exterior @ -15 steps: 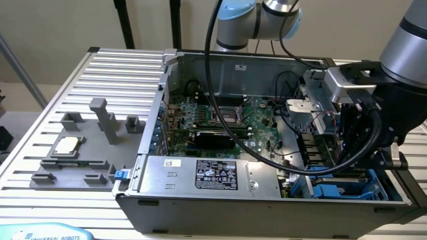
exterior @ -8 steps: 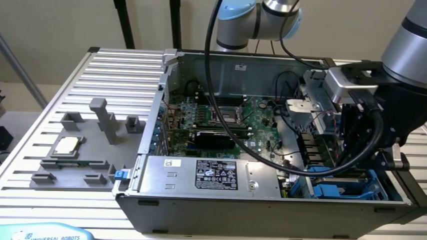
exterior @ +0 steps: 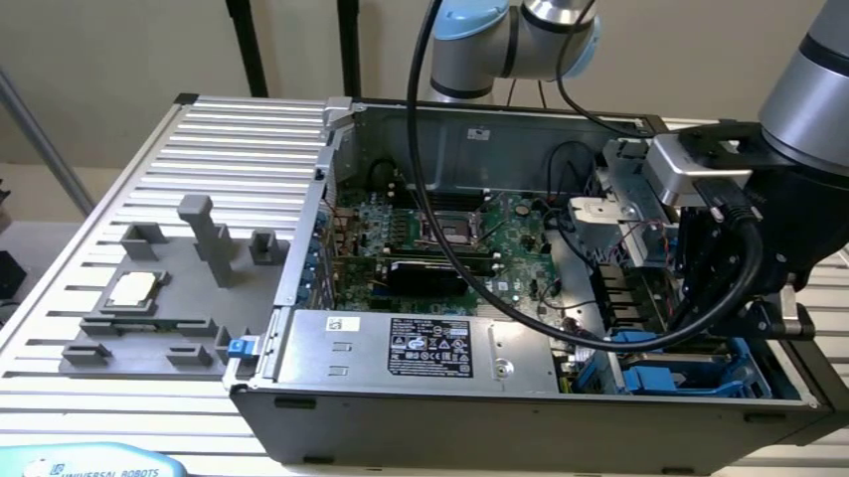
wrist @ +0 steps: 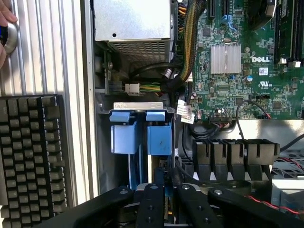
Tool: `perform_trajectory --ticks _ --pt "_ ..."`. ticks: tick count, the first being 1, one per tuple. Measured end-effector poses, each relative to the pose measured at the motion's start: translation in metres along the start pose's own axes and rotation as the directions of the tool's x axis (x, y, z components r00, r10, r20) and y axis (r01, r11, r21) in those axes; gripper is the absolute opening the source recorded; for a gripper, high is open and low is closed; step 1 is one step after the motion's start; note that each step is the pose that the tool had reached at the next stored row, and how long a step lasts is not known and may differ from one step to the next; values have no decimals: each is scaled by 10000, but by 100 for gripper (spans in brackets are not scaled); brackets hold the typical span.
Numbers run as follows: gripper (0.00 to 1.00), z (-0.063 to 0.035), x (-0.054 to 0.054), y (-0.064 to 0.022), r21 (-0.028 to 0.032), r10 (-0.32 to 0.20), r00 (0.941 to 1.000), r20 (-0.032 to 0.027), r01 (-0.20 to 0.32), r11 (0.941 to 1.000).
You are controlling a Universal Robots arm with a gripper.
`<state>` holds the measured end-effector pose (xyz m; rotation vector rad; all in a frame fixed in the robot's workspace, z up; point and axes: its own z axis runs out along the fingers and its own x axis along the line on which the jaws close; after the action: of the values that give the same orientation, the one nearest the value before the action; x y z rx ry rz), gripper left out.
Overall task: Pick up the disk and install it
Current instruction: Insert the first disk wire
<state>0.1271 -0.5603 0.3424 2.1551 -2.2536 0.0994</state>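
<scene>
The disk [exterior: 670, 380] stands on edge in its bright blue carrier inside the drive bay, at the near corner of the open computer case on the exterior view's right. In the wrist view the blue carrier [wrist: 159, 137] shows end-on, with two blue tabs at its far end. My gripper [exterior: 723, 338] reaches down into that bay from above. Its black fingers [wrist: 152, 206] stand close together around a blue edge of the carrier, so my gripper [wrist: 166, 197] is shut on the disk. The disk's metal face is hidden.
The grey power-supply box [exterior: 398, 346] lies along the case's front beside the bay. Behind it are the green motherboard [exterior: 438, 238] and loose cables [wrist: 183, 57]. A grey fixture holding a small chip [exterior: 133, 290] sits on the slatted table. A black keyboard [wrist: 33, 152] and a hand [wrist: 4, 28] lie outside the case.
</scene>
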Motion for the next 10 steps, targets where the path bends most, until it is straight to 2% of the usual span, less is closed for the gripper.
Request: perform_trajectory --ticks 7,10 --pt "16 1 0 0 -3 2 10000 65 -2 10000" --pt "16 2 0 0 -4 2 10000 71 -2 10000"
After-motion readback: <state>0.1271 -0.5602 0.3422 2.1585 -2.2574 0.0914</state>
